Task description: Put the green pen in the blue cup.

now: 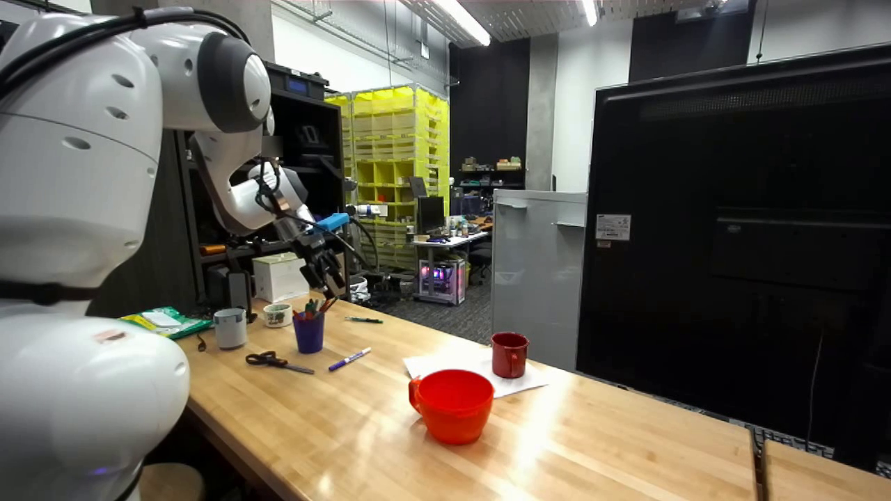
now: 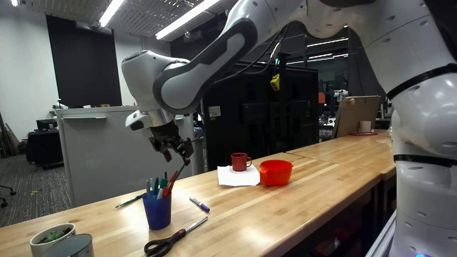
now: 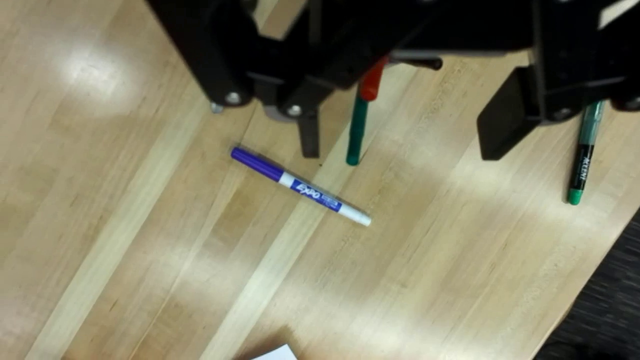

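Note:
The blue cup (image 1: pixel 309 335) stands upright on the table in both exterior views (image 2: pixel 157 213) and holds several pens. A dark green pen (image 2: pixel 180 172) leans out of it beside red ones and rises highest, towards my gripper. In the wrist view this dark green pen (image 3: pixel 356 132) shows between the fingers, closer to the left one, not clamped. The cup itself is hidden there. Another pen, clear green and black with a green end (image 3: pixel 582 165), lies on the table near the far edge (image 2: pixel 129 201). My gripper (image 2: pixel 177 159) is open, tilted above the cup; its fingers are wide apart (image 3: pixel 405 150).
A purple marker (image 3: pixel 300 186) and black scissors (image 2: pixel 175 237) lie beside the cup. A grey mug (image 1: pixel 230 328) and a small plant pot (image 1: pixel 278 315) stand near. A red bowl (image 1: pixel 454 407) and a dark red cup (image 1: pixel 509 355) on white paper (image 2: pixel 238 178) stand further along.

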